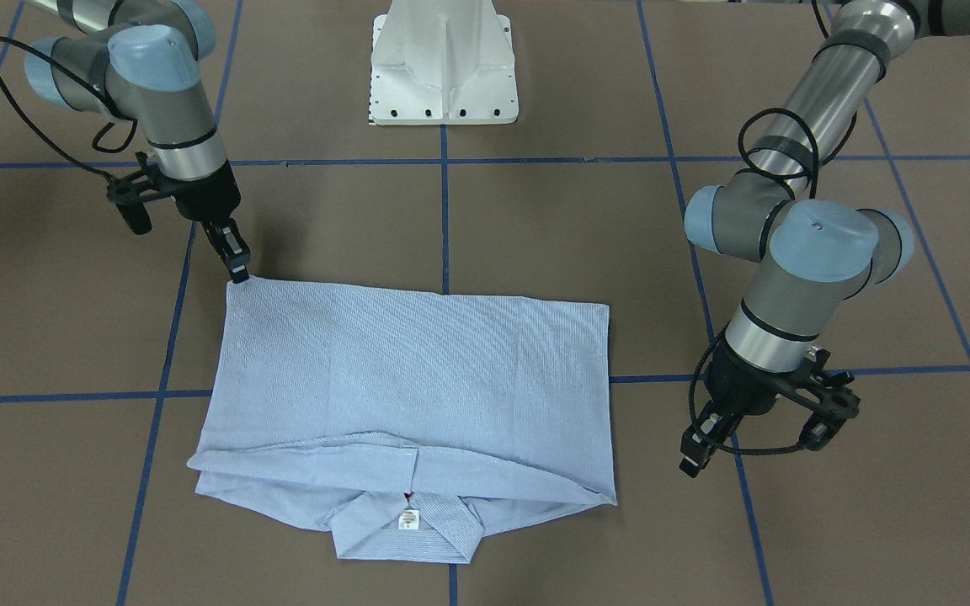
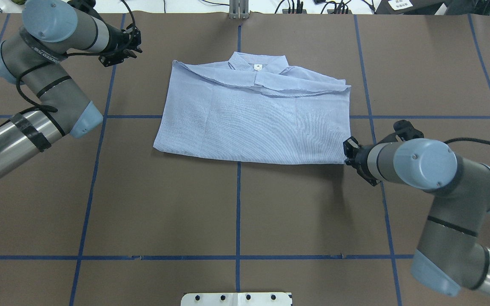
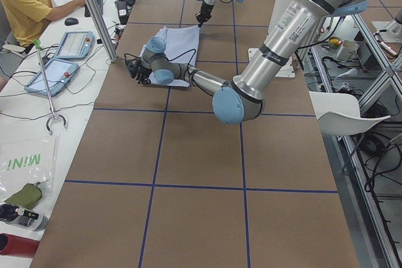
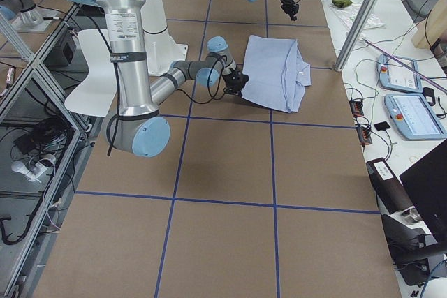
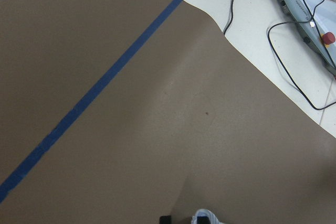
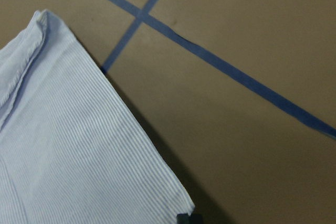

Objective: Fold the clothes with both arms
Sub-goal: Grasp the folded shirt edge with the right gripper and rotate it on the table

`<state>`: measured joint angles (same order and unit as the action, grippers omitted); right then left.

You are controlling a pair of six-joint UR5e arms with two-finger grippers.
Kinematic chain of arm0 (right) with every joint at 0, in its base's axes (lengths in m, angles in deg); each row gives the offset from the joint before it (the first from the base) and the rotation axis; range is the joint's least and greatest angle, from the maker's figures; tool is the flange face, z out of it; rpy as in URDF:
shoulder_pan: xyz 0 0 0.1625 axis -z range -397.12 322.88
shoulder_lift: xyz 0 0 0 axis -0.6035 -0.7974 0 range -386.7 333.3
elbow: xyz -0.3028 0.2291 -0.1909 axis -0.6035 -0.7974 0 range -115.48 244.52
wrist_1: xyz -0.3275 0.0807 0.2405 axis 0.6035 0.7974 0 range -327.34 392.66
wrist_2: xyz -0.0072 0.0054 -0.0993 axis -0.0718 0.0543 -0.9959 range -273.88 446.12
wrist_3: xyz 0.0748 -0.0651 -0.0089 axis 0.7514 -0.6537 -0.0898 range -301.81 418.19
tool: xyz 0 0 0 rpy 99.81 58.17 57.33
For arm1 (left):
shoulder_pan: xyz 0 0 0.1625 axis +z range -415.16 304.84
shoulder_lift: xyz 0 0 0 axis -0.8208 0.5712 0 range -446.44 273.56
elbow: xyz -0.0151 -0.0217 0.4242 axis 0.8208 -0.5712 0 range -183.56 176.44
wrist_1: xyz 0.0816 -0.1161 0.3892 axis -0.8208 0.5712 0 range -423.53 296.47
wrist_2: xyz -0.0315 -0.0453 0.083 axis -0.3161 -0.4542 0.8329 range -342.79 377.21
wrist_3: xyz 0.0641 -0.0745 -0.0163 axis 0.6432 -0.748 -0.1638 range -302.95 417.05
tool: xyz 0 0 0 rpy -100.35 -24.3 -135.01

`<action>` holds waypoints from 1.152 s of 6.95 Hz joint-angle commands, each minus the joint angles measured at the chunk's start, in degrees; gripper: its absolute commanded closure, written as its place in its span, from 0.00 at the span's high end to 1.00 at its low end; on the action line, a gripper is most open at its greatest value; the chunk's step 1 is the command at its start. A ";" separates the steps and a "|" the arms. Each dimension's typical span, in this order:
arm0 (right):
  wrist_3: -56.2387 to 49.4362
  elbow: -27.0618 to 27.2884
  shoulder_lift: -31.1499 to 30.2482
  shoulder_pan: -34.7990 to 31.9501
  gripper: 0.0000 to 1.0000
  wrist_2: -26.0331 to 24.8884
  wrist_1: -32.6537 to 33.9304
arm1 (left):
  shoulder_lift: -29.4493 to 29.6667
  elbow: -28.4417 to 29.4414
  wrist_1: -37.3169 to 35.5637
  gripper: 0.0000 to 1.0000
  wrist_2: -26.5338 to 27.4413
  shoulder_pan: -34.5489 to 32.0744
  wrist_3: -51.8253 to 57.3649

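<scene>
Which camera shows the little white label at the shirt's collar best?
The front-facing view: the label on the shirt lies nearest that camera. Overhead shows it smaller; the side views are too far; the wrist views miss it.

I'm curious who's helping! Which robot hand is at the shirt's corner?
The black two-finger right hand: its tip sits at a corner of the light blue striped shirt. The left hand hangs off to the side, apart from it.

Mirrored "MINI" on plastic bag (image 3: pixel 28 171)
</scene>
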<state>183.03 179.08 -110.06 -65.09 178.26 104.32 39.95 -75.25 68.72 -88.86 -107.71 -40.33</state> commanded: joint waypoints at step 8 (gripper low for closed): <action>9.37 25.78 -2.94 26.43 1.00 -0.57 30.64 | -14.23 -29.29 -2.69 0.35 -4.58 16.94 -23.35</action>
<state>191.77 202.44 -113.06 -35.54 177.63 134.85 25.99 -103.01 66.09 -93.65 -93.54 -59.88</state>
